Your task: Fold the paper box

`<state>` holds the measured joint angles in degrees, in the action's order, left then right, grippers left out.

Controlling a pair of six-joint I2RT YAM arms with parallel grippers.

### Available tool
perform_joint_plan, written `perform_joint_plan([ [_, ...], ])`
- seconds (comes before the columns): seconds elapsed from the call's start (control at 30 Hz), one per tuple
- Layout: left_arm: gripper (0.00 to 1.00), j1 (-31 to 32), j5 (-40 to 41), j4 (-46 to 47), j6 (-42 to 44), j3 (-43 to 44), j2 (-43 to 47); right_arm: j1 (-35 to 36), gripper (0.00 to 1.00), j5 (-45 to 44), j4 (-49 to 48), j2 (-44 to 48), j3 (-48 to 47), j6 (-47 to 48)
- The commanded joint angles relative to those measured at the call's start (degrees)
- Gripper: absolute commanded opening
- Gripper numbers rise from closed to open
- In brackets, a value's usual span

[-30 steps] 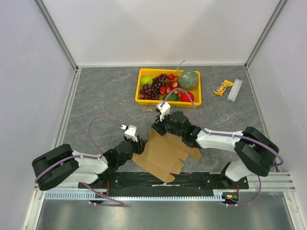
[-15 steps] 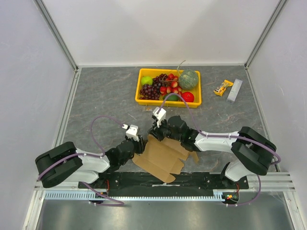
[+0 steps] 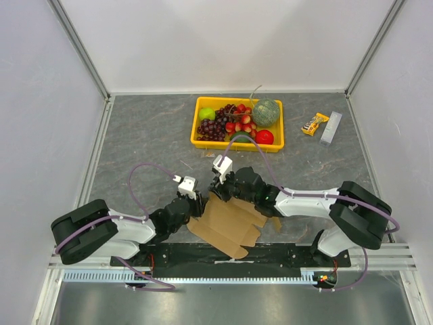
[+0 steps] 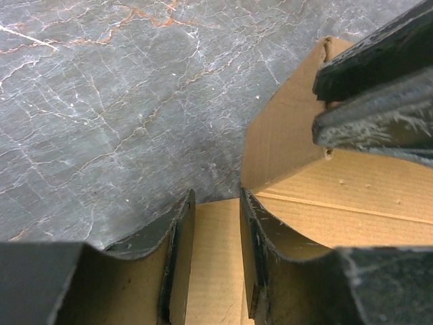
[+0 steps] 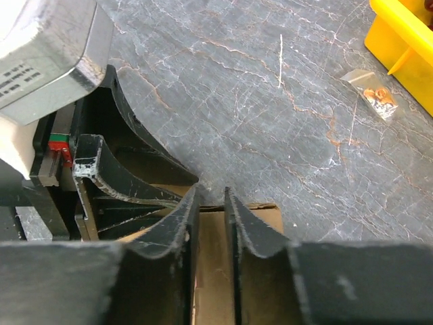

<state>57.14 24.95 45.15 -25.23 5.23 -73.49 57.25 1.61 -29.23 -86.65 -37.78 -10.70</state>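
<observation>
**Meeting at one corner of the paper box: both grippers**

Item 1, paper box (image 3: 230, 223). Plain brown cardboard, unprinted. It is a partly flat die-cut sheet with notched flaps along its right edge. It lies at lower centre of the overhead view on the grey marbled table (image 3: 149, 149), just above the arm bases. In the left wrist view one panel stands raised at the right of the frame, with the rest lying flat below it.

Item 2, left gripper (image 3: 197, 205). It reaches in from the lower left to the sheet's upper left corner. Its fingers (image 4: 177, 237) stand apart, and a strip of cardboard shows in the gap between them.

Item 3, right gripper (image 3: 216, 193). It reaches in from the right to the same corner, close beside the left one. Its fingers (image 5: 183, 230) are only narrowly parted, with cardboard in the slot. Whether they pinch it cannot be told.

Item 4, yellow tray (image 3: 194, 125). It sits at upper centre, well apart from the box. It holds a green melon (image 3: 266, 112), dark grapes (image 3: 215, 126), a green apple (image 3: 206, 114) and red fruit.

Item 5, small clear packet (image 5: 375, 95). It lies on the table just below the tray.

Item 6, snack packet (image 3: 315, 124) and grey bar (image 3: 331, 128). They lie side by side at upper right.
</observation>
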Motion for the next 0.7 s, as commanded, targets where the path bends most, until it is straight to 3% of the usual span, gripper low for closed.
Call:
perform_joint_plan([
  [0.0, 0.39, 0.2, 1.1, 2.1, -0.1, 1.6, 0.2, 0.4, 0.32, -1.3, 3.7, 3.6, 0.2, 0.3],
  [0.4, 0.38, 0.3, 1.1, 0.3, -0.7, 1.4, 2.0, 0.4, 0.44, -6.7, 5.4, 12.0, -0.5, -1.3],
  [0.5, 0.38, 0.2, 1.1, -0.8, -0.4, 1.6, 3.6, 0.3, 0.45, -9.2, 8.5, 15.6, -0.2, -1.7],
  [0.67, 0.38, 0.2, 1.5, -7.2, -0.2, 2.7, 10.6, 0.2, 0.46, -20.5, 20.1, 23.3, -0.1, -7.4],
])
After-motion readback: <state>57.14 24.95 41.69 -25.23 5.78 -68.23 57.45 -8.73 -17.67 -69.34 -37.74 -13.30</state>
